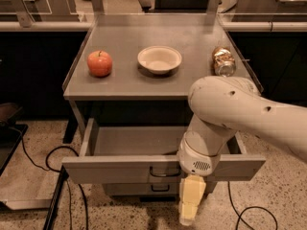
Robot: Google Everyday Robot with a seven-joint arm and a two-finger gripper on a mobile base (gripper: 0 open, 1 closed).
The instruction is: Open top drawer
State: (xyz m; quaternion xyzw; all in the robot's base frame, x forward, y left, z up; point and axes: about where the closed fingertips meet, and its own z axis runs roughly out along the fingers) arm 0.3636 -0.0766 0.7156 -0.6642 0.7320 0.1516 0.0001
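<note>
The top drawer [120,169] is a wide grey metal drawer under the tabletop. It stands pulled out towards me, and its inside looks bare. Its small dark loop handle [164,172] sits at the middle of the front panel. My white arm reaches down in front of the drawer's right half. My gripper [190,207] hangs just below and to the right of the handle, in front of the lower drawer, its pale yellow finger [192,195] pointing down at the floor. It is apart from the handle.
On the grey tabletop [124,83] are a red apple [100,63], a white bowl [159,59] and a lying can [224,61]. A narrower drawer handle [161,188] shows below. Black cables [53,152] lie on the speckled floor at left and right.
</note>
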